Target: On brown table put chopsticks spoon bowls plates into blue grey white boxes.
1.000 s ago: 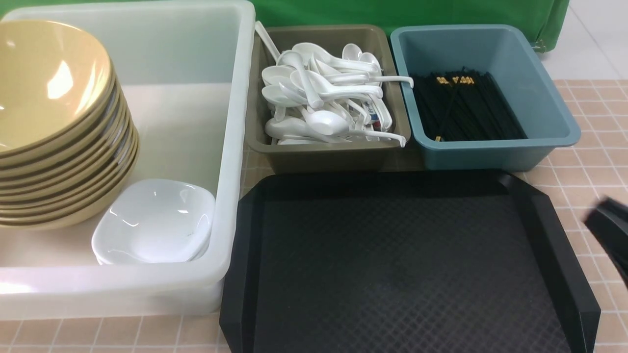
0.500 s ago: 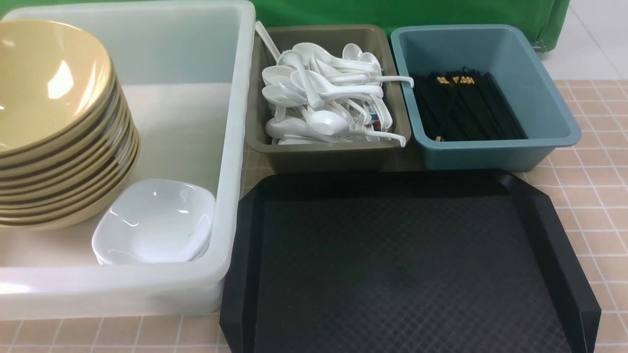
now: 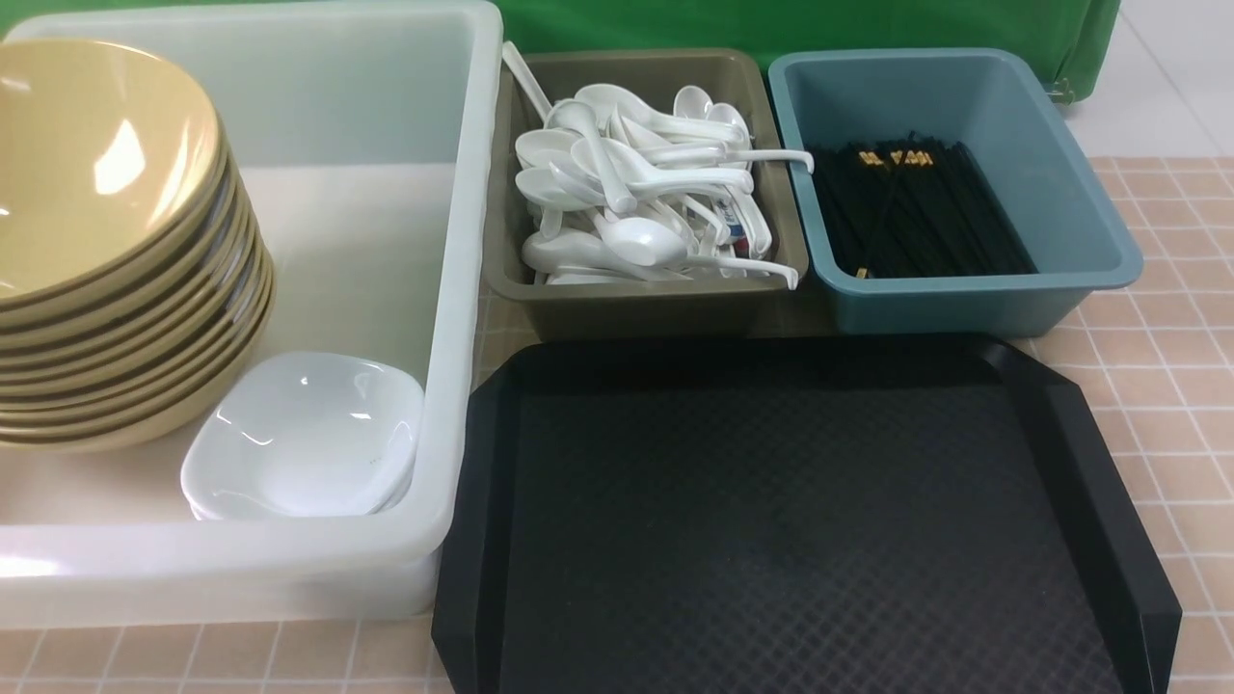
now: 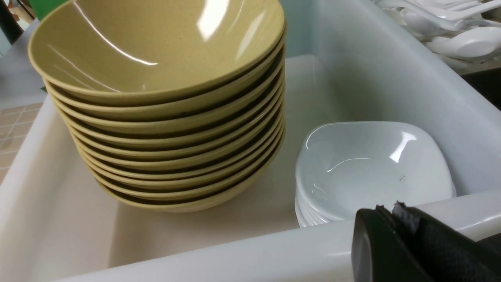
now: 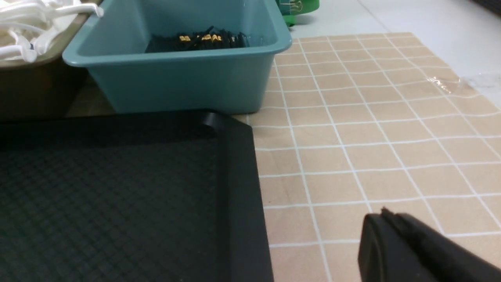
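Observation:
Several yellow bowls [image 3: 96, 241] [image 4: 156, 78] are stacked in the big white box [image 3: 453, 289] [image 4: 235, 254], beside a stack of white plates [image 3: 304, 439] [image 4: 372, 168]. White spoons [image 3: 636, 183] fill the grey box [image 3: 636, 308]. Black chopsticks [image 3: 911, 212] [image 5: 199, 39] lie in the blue box [image 3: 974, 304] [image 5: 176, 82]. My left gripper [image 4: 387, 211] is shut and empty, just outside the white box's near rim by the plates. Over the brown table [image 3: 1157, 386] [image 5: 372, 137], right of the tray, my right gripper [image 5: 385, 214] is shut and empty. Neither gripper shows in the front view.
A flat black textured tray [image 3: 800, 530] [image 5: 117, 196] lies in front of the grey and blue boxes with nothing on it. A green cloth [image 3: 791, 24] hangs behind the boxes. The tiled table ends at the right, with pale floor [image 5: 411, 15] beyond.
A second ago my right gripper showed at the front view's right edge, over the table; it has since drawn back out of that view. Nothing in the boxes has moved.

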Controlling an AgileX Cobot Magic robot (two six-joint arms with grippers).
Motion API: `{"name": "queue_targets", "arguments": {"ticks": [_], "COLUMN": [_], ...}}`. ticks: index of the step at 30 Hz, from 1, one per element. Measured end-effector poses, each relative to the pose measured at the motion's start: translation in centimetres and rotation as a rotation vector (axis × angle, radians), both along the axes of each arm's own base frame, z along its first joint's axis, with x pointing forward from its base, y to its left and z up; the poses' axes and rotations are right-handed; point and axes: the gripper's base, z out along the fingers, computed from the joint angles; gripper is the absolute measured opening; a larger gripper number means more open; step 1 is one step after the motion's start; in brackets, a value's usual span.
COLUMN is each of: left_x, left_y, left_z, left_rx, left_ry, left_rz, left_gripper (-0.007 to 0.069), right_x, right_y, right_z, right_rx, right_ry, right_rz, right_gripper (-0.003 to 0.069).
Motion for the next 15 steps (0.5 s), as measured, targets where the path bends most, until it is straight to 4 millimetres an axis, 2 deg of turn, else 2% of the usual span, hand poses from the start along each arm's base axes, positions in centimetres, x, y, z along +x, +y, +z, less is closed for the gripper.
{"name": "queue_targets", "arguments": {"ticks": [15], "left_x": [0.0], "left_y": [0.0], "left_z": [0.0], "left_rx": [0.0], "left_ry": [0.0], "left_rz": [0.0], "left_gripper": [0.0001], "right_x": [0.0], "right_y": [0.03], "right_z": [-0.01], "right_rx": [0.0], "right_ry": [0.001], "right_rz": [0.005], "right_gripper": [0.0044]}}
